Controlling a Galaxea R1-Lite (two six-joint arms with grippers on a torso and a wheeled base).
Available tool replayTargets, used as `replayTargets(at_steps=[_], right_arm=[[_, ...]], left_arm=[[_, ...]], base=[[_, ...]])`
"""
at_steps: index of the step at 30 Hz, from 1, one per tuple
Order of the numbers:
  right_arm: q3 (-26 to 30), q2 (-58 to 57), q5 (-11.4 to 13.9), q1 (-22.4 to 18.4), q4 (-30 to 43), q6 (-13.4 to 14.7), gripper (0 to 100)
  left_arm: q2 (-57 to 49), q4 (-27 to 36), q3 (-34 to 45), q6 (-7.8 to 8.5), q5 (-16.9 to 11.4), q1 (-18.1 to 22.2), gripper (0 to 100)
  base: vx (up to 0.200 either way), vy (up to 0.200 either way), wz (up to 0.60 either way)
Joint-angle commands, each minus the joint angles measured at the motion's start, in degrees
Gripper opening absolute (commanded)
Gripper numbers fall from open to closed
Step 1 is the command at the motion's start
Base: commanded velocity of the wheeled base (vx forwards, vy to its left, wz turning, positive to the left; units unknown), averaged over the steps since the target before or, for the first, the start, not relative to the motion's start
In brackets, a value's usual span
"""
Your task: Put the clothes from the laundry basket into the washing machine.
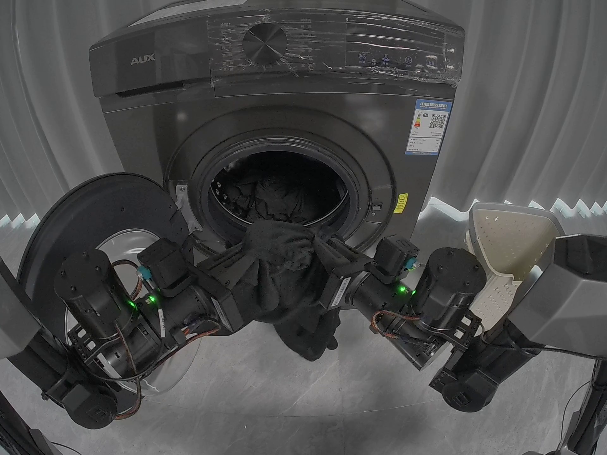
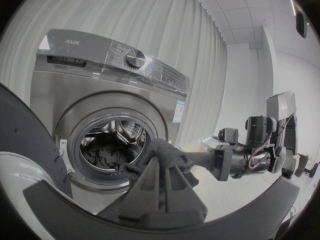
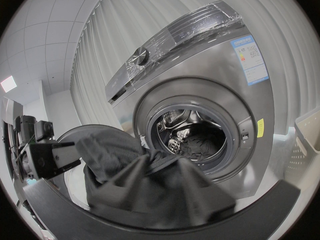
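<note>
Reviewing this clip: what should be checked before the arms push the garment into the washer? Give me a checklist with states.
1. Washer door swung wide: ok.
2. Left gripper shut on dark garment: ok.
3. Right gripper shut on it: not ok, its fingers are apart.
4. Garment wholly above the lower edge of the opening: not ok, a tail hangs below.
5. Room in drum above clothes already inside: ok.
6. Basket emptied: cannot tell.
</note>
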Motion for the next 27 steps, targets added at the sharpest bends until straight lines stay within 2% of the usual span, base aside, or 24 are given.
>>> replayTargets(at_steps=[1, 7, 11, 19, 22, 27], right_arm=[[0.41, 0.31, 0.07, 0.82, 0.32, 0.22, 100], [5.95, 0.48, 0.33, 0.73, 0.58, 1.18, 100], [6.65, 0.57, 0.95, 0.11, 0.84, 4.08, 100], [6.30, 1.89, -0.19, -0.15, 0.93, 4.61, 100], [6.04, 2.15, -1.95, -0.24, 0.93, 4.61, 100], [2.34, 4.79, -5.82, -0.50, 0.76, 4.52, 100]], left_arm=[[0.08, -0.68, -1.07, -0.26, 0.31, -0.15, 0], [0.52, -0.68, -3.98, -0.70, 1.28, 0.11, 0], [0.69, -0.68, -4.94, -0.79, 2.15, 0.11, 0], [1.31, -0.76, -8.19, -2.19, 4.79, 0.20, 0], [1.22, -0.76, -8.28, -2.90, 5.05, 0.20, 0], [1.22, -0.76, -8.37, -2.90, 5.14, 0.20, 0]], base=[[0.000, 0.000, 0.00], [0.000, 0.000, 0.00], [0.000, 0.000, 0.00], [0.000, 0.000, 0.00], [0.000, 0.000, 0.00], [0.000, 0.000, 0.00]])
